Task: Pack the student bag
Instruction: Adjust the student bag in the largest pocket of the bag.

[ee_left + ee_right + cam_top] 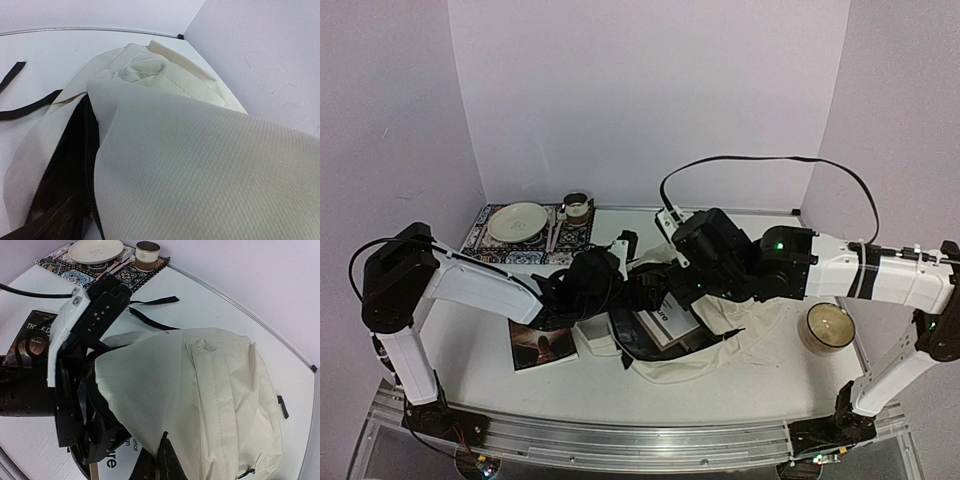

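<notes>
The student bag (pixel 740 345) lies at the table's middle, cream fabric with black straps (pixel 150 315), its black-lined mouth facing left. My right gripper (pixel 161 460) is shut on the edge of the bag's cream flap (pixel 145 390) and holds it lifted. My left gripper (pixel 95 435) reaches into the mouth under that flap, its jaws standing apart with nothing seen between them. In the left wrist view the flap (pixel 200 165) covers one finger. A white book with black lettering (pixel 665 322) lies inside the opening.
A dark-covered book (pixel 542 346) lies on the table left of the bag. A bowl stands at the right. At the back left a patterned placemat (pixel 485 240) carries a plate (pixel 517 221), cutlery and a cup (pixel 577 206).
</notes>
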`<action>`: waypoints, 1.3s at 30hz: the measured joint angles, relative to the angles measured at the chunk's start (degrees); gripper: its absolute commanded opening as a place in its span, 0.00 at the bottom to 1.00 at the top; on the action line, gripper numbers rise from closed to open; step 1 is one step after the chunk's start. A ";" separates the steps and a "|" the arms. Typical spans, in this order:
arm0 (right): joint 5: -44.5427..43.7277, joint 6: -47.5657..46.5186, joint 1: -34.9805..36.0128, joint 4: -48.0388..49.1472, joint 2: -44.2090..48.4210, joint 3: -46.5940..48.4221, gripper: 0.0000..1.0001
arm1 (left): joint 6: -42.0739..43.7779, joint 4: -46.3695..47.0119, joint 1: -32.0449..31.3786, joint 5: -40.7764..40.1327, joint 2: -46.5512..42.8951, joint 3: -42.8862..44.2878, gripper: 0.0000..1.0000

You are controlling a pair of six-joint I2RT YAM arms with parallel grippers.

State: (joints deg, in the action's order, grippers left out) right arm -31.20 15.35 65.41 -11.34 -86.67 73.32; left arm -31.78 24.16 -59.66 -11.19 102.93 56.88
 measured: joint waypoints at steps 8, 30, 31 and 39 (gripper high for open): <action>0.06 0.44 0.00 0.05 0.11 -0.25 0.03 | 1.24 -0.75 -0.04 -1.80 -3.65 -3.41 1.00; 0.33 1.06 0.00 0.25 1.12 -1.59 0.03 | -24.82 0.97 6.46 19.97 -3.98 -4.72 0.99; 0.33 1.06 0.00 0.25 1.19 -1.61 0.03 | -24.94 1.01 6.47 19.57 -3.99 -4.84 0.99; 0.30 1.01 0.00 0.26 1.29 -2.18 0.04 | -26.18 -0.29 7.08 15.61 -6.57 -9.27 1.00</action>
State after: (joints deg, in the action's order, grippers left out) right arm -30.90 16.36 65.41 -11.08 -85.38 71.14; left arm -57.96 23.87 -52.59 4.42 96.36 47.61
